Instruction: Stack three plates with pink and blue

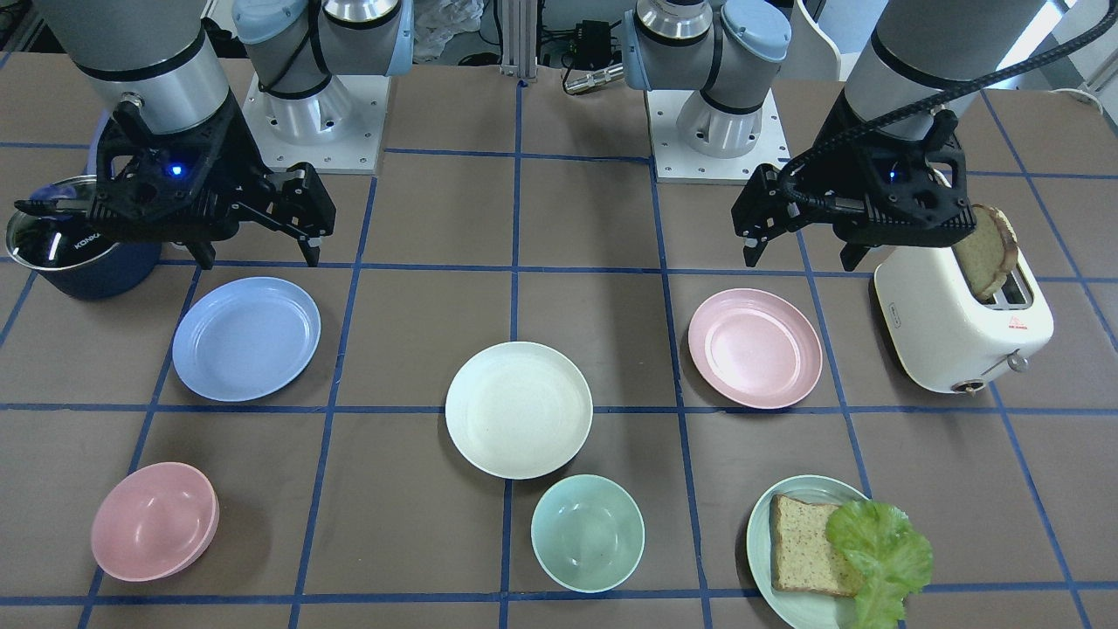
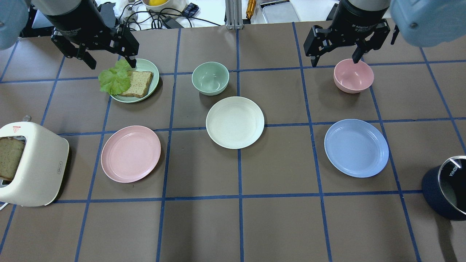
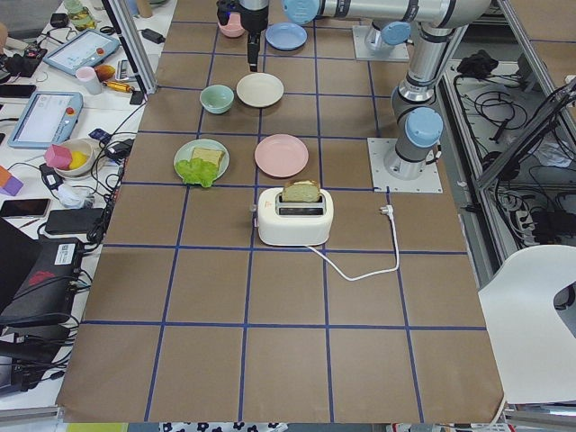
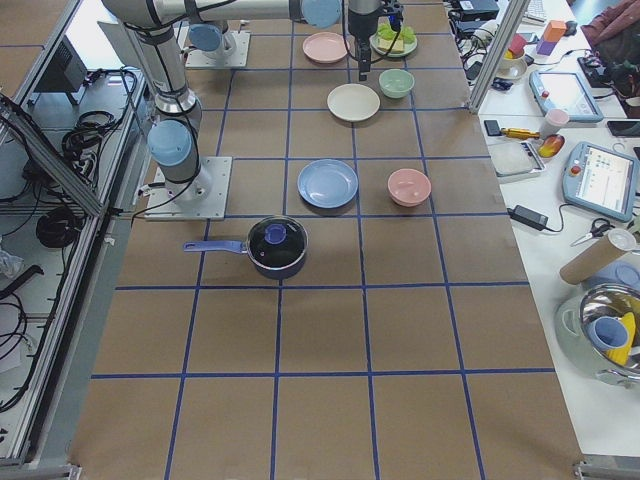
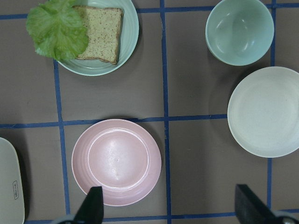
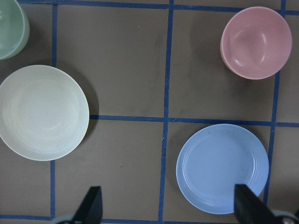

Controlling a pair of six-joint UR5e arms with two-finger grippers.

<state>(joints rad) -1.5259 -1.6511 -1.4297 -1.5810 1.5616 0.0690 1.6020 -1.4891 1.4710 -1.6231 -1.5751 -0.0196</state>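
Observation:
Three plates lie apart on the table. The cream-white plate [image 1: 518, 409] [image 2: 235, 122] is in the middle. The pale pink plate [image 1: 755, 348] [image 2: 130, 153] is on my left side, and the blue plate [image 1: 246, 338] [image 2: 356, 147] is on my right side. My left gripper [image 1: 799, 259] [image 2: 112, 65] is open and empty, held high above the table; its wrist view shows the pink plate [image 5: 116, 162] below it. My right gripper [image 1: 258, 260] [image 2: 334, 57] is open and empty, also high; its wrist view shows the blue plate [image 6: 222, 168] and the cream plate [image 6: 43, 112].
A white toaster [image 1: 961, 323] with a bread slice stands beside the pink plate. A mint plate [image 1: 760, 533] with bread and lettuce, a mint bowl [image 1: 587, 533] and a pink bowl [image 1: 155, 521] sit on the far side. A dark pot [image 1: 79, 249] stands at my right.

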